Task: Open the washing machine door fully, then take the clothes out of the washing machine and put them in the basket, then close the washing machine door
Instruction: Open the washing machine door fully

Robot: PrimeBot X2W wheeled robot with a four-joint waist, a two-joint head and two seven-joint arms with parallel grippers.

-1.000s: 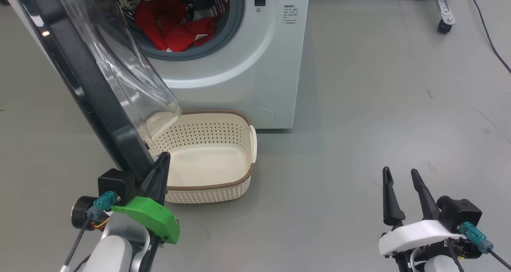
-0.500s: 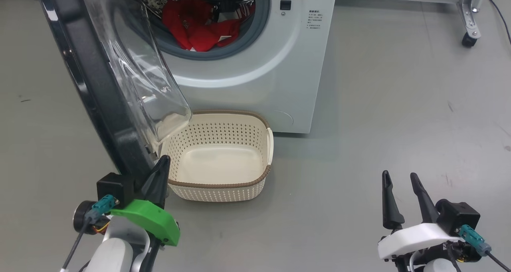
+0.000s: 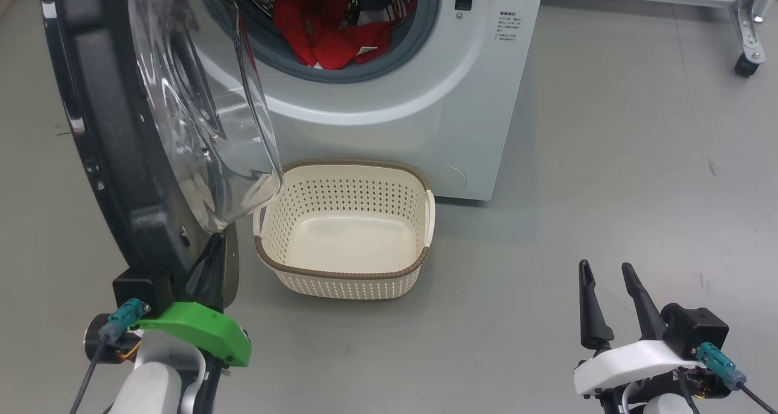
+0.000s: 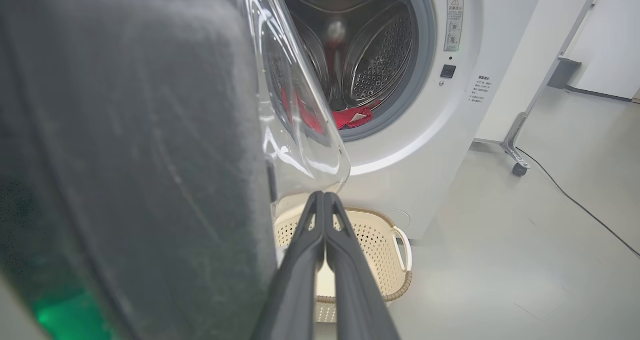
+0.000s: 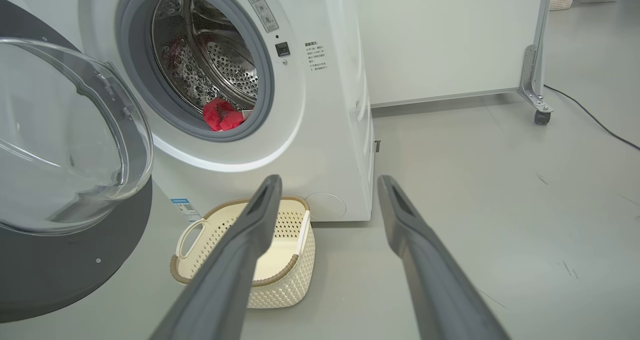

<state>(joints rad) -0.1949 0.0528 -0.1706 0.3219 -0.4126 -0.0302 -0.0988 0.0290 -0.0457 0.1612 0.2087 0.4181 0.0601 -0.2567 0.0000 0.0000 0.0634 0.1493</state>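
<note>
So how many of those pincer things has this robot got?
2. The left pincer, shut, is low down by the bottom edge of the washing machine door. The right pincer, open, hangs over the floor to the right of the basket.

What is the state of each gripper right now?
Left gripper: closed, holding nothing, tips beside the lower rim of the washing machine door.
Right gripper: open, holding nothing.

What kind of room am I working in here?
Probably a lab or test bay, not a home: washing machine on bare grey floor, white panel on a wheeled frame, loose cable.
</note>
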